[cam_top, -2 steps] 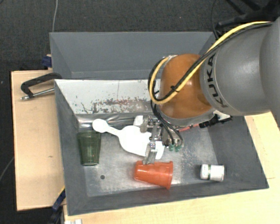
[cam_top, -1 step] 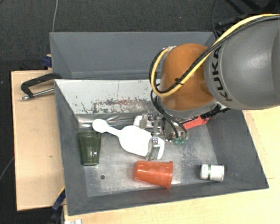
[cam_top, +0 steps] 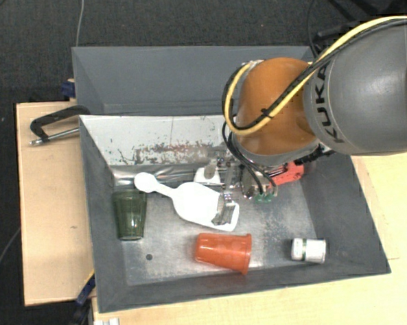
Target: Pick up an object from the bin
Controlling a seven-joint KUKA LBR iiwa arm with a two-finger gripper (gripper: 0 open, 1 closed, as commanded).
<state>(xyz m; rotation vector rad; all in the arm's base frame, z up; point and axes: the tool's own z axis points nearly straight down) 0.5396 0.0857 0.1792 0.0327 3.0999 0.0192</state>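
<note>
Here, the gripper [cam_top: 225, 208] sits low over the white scoop [cam_top: 192, 200], mid bin [cam_top: 184, 77].
I see it at the scoop's right edge (spread or pinching, I cannot tell); orange cup [cam_top: 224, 252] near, green cup [cam_top: 130, 214] far left.

Your arm [cam_top: 371, 93] reaches in from beyond the bin's [cam_top: 150, 72] right rim, and its thick grey link hangs above the bin's far right corner. The orange wrist cover [cam_top: 268, 92] sits in front of the right half of the bin's back wall. A yellow cable [cam_top: 228, 102] loops round the cover and runs back along the top of the grey link. Below the cover, your end effector [cam_top: 227, 210] points down, low over the bin's floor, just right of the bin's middle and well clear of its near wall.
</note>
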